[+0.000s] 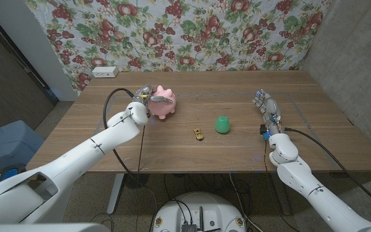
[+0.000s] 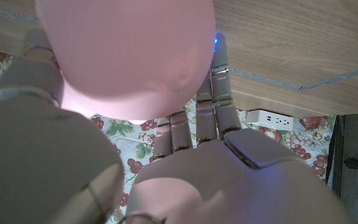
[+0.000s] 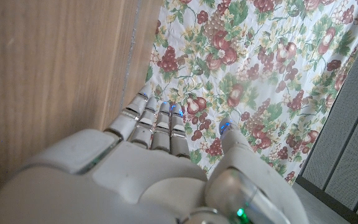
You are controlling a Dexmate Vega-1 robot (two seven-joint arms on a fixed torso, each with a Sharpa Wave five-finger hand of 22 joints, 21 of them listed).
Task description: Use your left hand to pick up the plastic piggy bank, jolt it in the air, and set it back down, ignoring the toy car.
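Note:
The pink plastic piggy bank (image 1: 163,105) is at the table's left middle, and I cannot tell whether its feet touch the wood. My left hand (image 1: 141,98) grips it from its left side. In the left wrist view the pink body (image 2: 126,50) sits between the thumb (image 2: 39,68) and the fingers (image 2: 215,84), touching both. The small yellow toy car (image 1: 199,134) lies on the table a little to the right of the piggy bank, apart from it. My right hand (image 1: 266,105) waits at the right of the table with fingers straight and nothing in it.
A green rounded object (image 1: 222,124) stands just right of the toy car. A white power strip (image 1: 105,72) lies at the table's far left corner. A floral cloth (image 1: 192,32) hangs behind the table. Bare wood (image 1: 224,90) stretches across the middle.

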